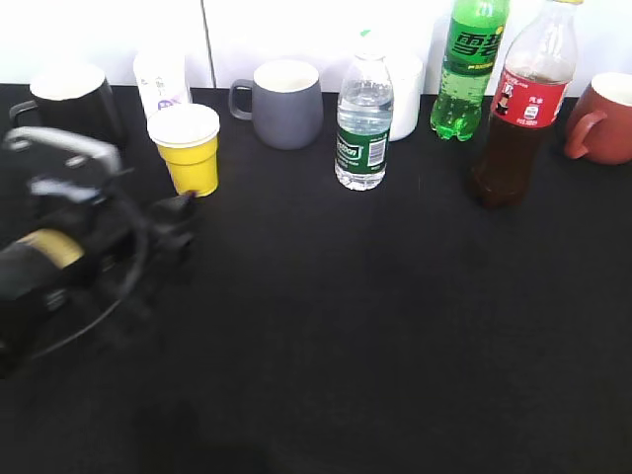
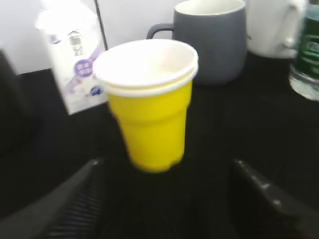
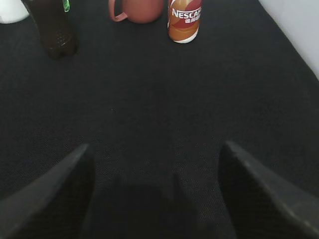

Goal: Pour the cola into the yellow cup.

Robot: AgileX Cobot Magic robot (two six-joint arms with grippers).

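Note:
The yellow cup with white rim stands upright at the back left of the black table. In the left wrist view the yellow cup stands just ahead of my open left gripper, between the lines of its two fingers and not touched. In the exterior view my left gripper is blurred, just in front of the cup. The cola bottle, dark drink and red label, stands at the back right; its base shows in the right wrist view. My right gripper is open and empty over bare table, out of the exterior view.
Along the back stand a black mug, a white carton with purple print, a grey mug, a small water bottle, a white mug, a green soda bottle and a red-brown mug. A Nescafe can stands beside it.

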